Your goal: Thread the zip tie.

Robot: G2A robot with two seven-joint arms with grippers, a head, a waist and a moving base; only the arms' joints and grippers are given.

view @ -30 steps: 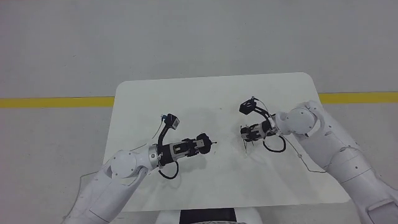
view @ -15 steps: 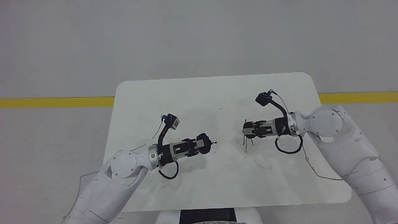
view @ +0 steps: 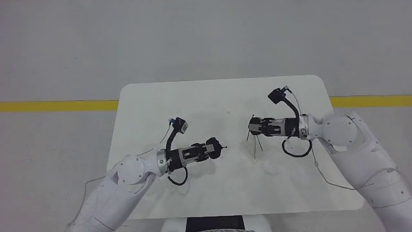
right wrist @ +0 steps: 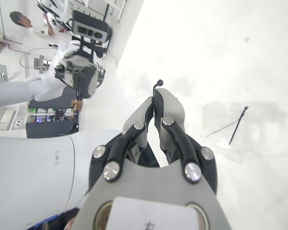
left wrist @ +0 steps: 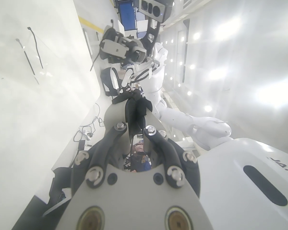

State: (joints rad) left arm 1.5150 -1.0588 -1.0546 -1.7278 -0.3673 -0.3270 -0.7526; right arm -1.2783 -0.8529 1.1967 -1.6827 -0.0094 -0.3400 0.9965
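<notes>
Levels right hand (view: pixel 252 126), drawing its wrist outward since a second ago, clamped on zip tie (right wrist: pixel 160 81) near its head, above tabletop (view: pixel 193 109). Holds left hand (view: pixel 217 145) shut, well apart. Risks floppy tail missing head.

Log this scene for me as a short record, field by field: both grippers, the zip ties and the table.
right gripper: shut on a thin black plastic zip tie, head poking past the fingertips, tail dangling
left gripper: shut on another black zip tie
third black zip tie: lying loose and flat on the table, untouched, near the right gripper
white table: rounded corners, both arms over it
grippers: facing each other, apart
task state: nothing threaded yet
</notes>
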